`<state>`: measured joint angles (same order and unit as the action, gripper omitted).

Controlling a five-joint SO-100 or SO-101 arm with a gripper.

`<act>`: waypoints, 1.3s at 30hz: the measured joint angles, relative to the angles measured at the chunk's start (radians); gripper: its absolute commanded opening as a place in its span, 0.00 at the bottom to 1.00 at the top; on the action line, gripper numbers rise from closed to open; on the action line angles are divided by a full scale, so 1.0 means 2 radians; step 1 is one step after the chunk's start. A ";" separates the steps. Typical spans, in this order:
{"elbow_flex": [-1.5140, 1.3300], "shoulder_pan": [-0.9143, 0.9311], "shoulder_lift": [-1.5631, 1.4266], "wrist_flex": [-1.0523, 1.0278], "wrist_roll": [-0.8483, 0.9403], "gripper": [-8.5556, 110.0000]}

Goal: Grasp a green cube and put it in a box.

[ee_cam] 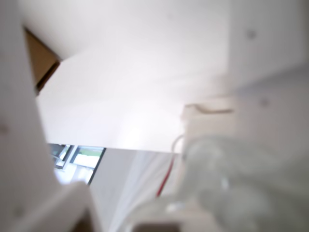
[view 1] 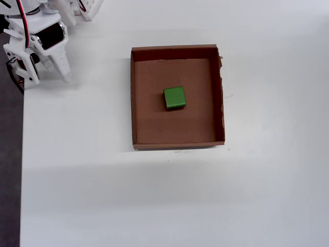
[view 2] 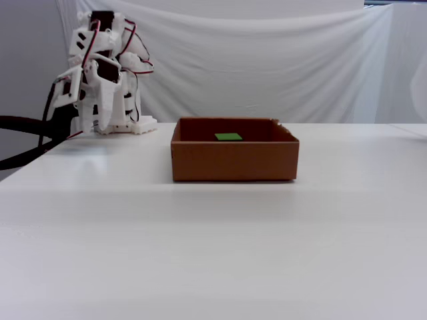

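A white cloth backdrop [view 2: 267, 60] hangs behind a plain white table [view 2: 213, 247] in the fixed view. Starting at the left, we see the white arm folded up near the table's far left corner, its two-finger gripper [view 1: 62, 76] pointing down just above the surface and well apart from everything else; it carries nothing, but we cannot tell whether its jaws are parted or pressed together. Further right sits the shallow brown cardboard box [view 1: 134, 103] with low walls. The small bright-green cube [view 1: 175, 97] rests on the box floor near the middle, clear of all four walls. From the side, only the cube's top face [view 2: 229, 137] peeks over the front wall [view 2: 233, 162]; the overhead view shows its full position. The wrist view is badly blurred, giving us no clear look at the box.
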<state>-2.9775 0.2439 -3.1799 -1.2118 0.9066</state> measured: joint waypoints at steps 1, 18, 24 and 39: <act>0.000 -0.001 0.000 0.000 0.000 0.26; 0.000 -0.023 0.000 0.000 0.000 0.26; 0.000 -0.023 0.000 0.000 0.000 0.26; 0.000 -0.023 0.000 0.000 0.000 0.26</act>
<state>-2.9775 0.1979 -3.1799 -1.2118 0.9066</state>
